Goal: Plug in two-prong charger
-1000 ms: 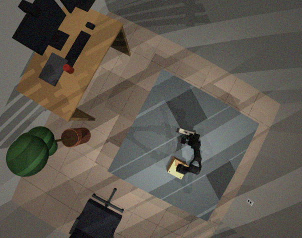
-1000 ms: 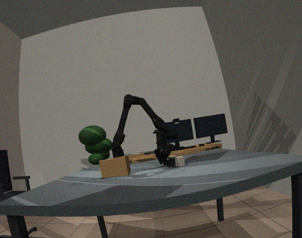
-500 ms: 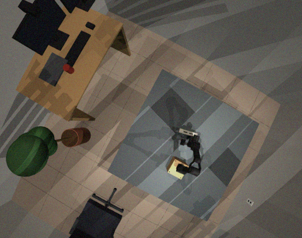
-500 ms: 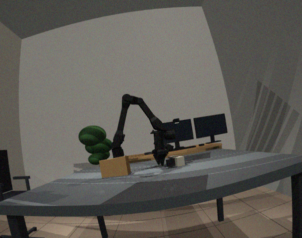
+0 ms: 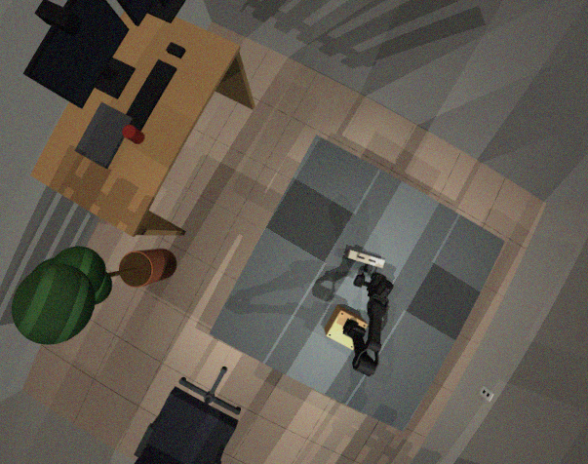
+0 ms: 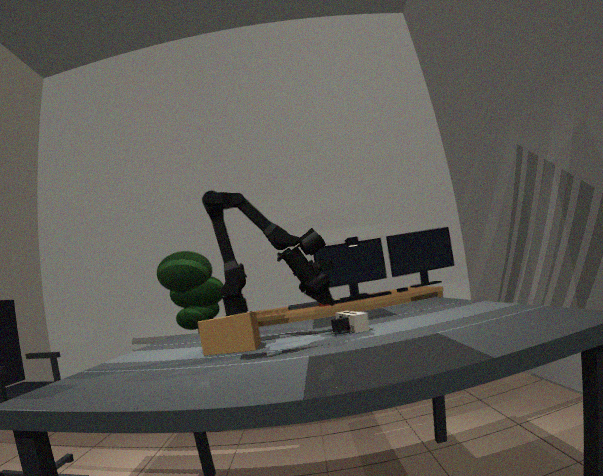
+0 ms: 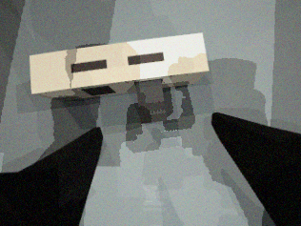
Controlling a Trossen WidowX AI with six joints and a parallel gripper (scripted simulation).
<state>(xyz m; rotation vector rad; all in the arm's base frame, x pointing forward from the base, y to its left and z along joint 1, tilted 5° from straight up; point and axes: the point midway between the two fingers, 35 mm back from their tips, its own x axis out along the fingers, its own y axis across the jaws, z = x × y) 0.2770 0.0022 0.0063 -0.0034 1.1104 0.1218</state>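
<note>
Top: pincer just off the power strip, strip at its 12 o'clock. Charger can't be made out here.
Exterior: charger on desk, strip at its 3 o'clock, not plugged in. Pincer above, toward 11.
Wrist: pincer wide, nothing held. Strip toward 11, slots showing; charger beside its 6 o'clock side.

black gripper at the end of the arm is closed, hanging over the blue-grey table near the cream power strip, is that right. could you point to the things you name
Not closed: the black gripper (image 5: 362,274) (image 6: 330,302) (image 7: 156,125) is open, as the wrist view shows, its fingers wide apart. It does hang over the blue-grey table (image 5: 413,199) (image 6: 188,389) (image 7: 248,28) near the cream power strip (image 5: 377,261) (image 6: 361,322) (image 7: 186,47).
</note>
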